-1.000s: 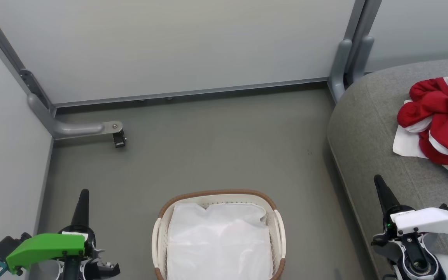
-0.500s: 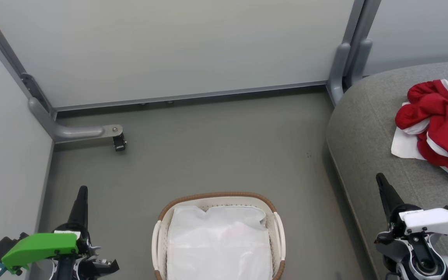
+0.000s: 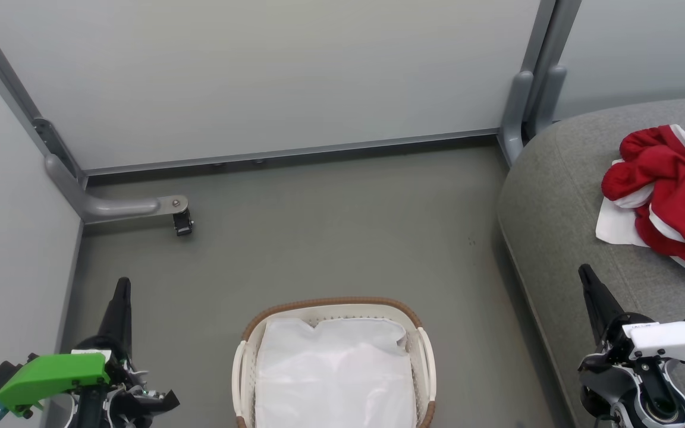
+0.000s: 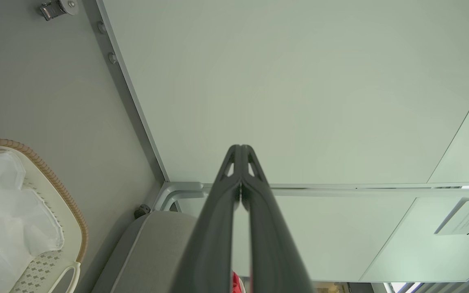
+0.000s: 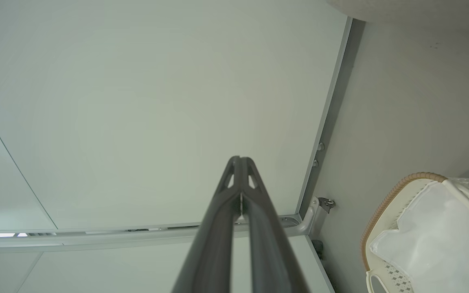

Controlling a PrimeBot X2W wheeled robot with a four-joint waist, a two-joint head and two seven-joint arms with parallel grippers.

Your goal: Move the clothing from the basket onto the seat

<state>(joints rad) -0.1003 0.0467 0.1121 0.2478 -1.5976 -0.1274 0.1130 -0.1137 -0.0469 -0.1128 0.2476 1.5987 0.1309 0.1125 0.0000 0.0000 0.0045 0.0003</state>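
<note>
We look down on a grey floor [image 3: 330,226] with the basket [image 3: 330,302] standing on it at the bottom middle of the head view. A large white sheet [image 3: 333,374] lies crumpled across the inside of the basket, reaching up to its brown rim.

The clothing [image 3: 675,196] lies on the seat [image 3: 550,202] at the right edge of the head view. It is a bunched heap of red fabric with white stripes, partly cut off by the frame. A small white cloth [image 3: 615,224] lies flat on the cushion under the heap's left side, touching it. The heap is well apart from the basket, with bare floor and the seat's rounded edge between them.

Our left gripper [image 3: 121,288] hangs at the lower left, over the floor beside the basket. In the left wrist view its fingers [image 4: 218,228] meet at the tips, closed on nothing, and point toward a pale wall panel [image 3: 271,77].

Our right gripper [image 3: 586,276] shows at the lower right against the front part of the seat, near the clothing but not touching it. Its jaws are pressed together too, and it is empty. In the right wrist view the basket sits at the lower right corner.

A grey bracket [image 3: 140,208] runs along the foot of the left wall.
</note>
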